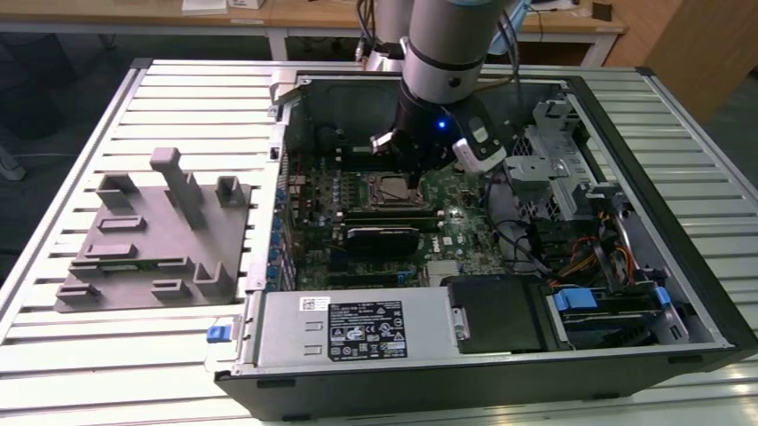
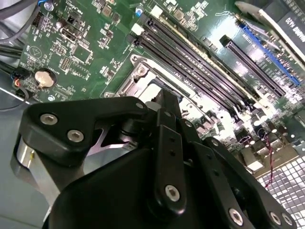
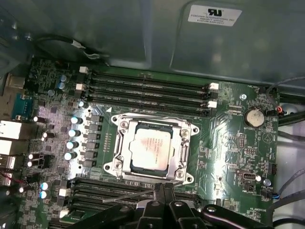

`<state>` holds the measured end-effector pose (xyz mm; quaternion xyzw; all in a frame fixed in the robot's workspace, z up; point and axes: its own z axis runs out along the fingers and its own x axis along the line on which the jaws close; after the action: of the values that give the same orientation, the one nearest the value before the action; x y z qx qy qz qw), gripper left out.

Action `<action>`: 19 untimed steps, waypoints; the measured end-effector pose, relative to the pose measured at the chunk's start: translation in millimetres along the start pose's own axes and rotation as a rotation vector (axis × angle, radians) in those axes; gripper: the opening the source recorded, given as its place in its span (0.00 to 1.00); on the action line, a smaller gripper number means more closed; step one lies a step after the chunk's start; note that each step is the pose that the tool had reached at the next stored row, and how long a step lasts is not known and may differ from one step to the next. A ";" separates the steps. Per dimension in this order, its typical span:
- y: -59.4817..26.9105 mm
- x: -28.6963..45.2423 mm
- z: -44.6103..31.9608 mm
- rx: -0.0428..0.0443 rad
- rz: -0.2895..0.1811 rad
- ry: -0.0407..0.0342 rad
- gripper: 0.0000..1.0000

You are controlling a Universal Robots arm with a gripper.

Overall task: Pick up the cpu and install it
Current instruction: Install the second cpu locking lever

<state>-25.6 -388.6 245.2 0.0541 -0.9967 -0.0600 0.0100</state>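
Your cpu [image 3: 150, 145] already sits in the motherboard socket [image 3: 183, 152] inside the open computer case [image 1: 663, 177]. Your claw [image 3: 159, 188] hovers just beside it, fingers together, holding nothing. Placement looks done; seating likely needs checking.

Metal, plastic and lacquered board, mostly dull with a few bright spots.

The cpu [image 3: 149, 147] has a smooth, satin silver metal top, seated in a shinier bare-metal socket frame [image 3: 183, 143] on the glossy green motherboard [image 3: 238, 143]. The claw [image 2: 167, 107] is matt black plastic or coated metal with bright screw heads. The computer case [image 1: 698, 266] is dull grey sheet metal, the moulded tray [image 1: 142, 257] matt grey plastic, the tabletop [image 1: 71, 355] ribbed, pale brushed metal.
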 end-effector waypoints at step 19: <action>-13.4 18.1 1.3 -0.0081 0.000 -0.0009 0.11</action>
<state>-42.2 -403.7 242.6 0.0541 -0.9964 -0.0641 0.0097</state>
